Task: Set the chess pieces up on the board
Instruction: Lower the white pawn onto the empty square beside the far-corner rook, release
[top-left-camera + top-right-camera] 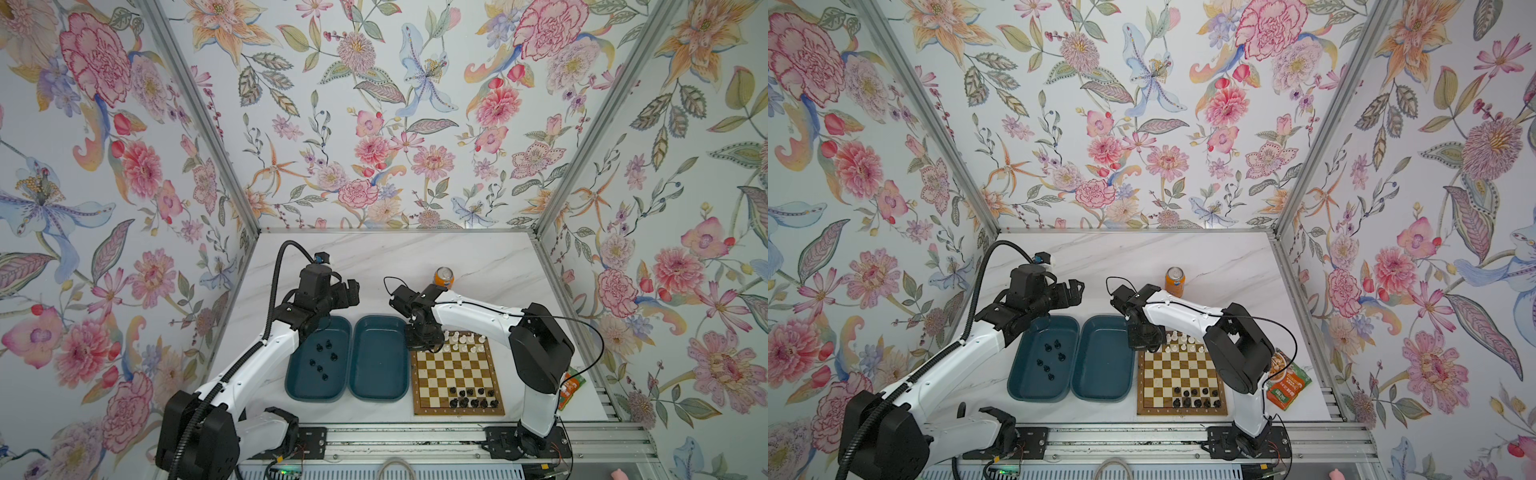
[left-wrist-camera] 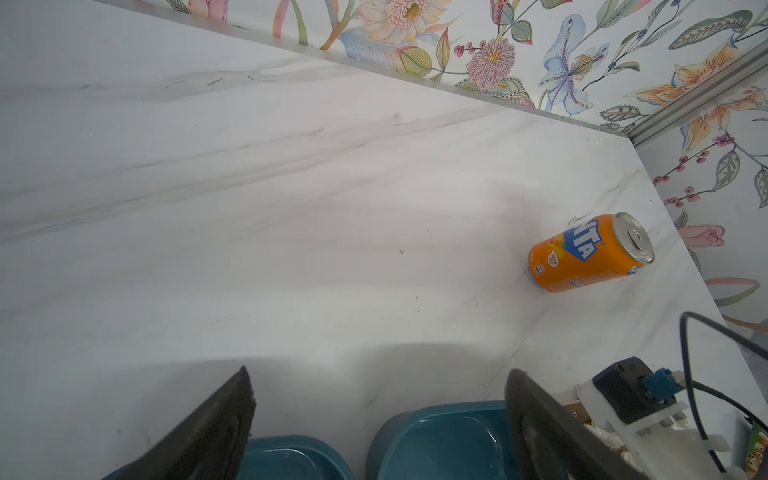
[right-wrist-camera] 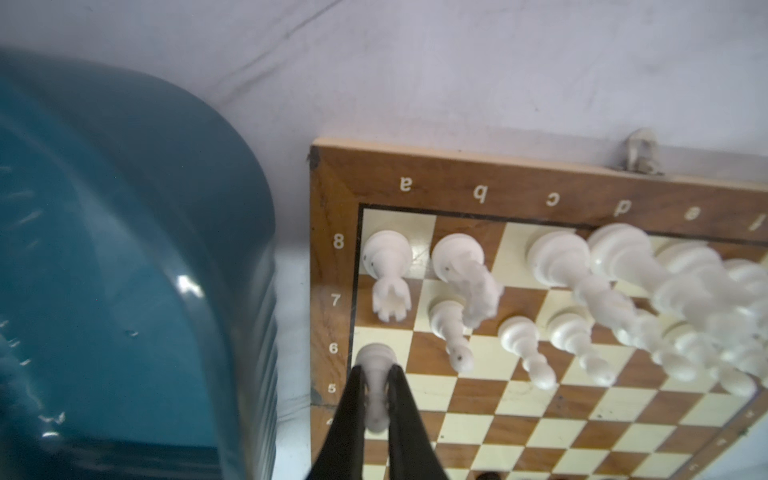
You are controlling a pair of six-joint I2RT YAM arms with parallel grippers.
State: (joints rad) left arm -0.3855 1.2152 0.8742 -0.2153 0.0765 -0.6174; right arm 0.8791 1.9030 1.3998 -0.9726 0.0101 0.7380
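Observation:
The board (image 1: 453, 369) (image 1: 1177, 376) lies at the right in both top views. White chess pieces (image 1: 461, 340) (image 3: 561, 257) fill its far rows, and black ones (image 1: 469, 398) stand on its near rows. Several more black pieces (image 1: 324, 357) (image 1: 1050, 355) lie in the left teal tray (image 1: 301, 388). My right gripper (image 3: 376, 374) (image 1: 420, 344) is shut on a white pawn (image 3: 376, 357), above the a-file squares (image 3: 419, 388) near the board's far left corner. My left gripper (image 2: 379, 372) (image 1: 352, 289) hangs open and empty, raised over the table beyond the trays.
The right teal tray (image 1: 378, 365) lies between the left tray and the board, with nothing in it. An orange soda can (image 1: 444, 277) (image 2: 590, 251) stands behind the board. A snack packet (image 1: 1287, 382) lies to the right of the board, behind the right arm.

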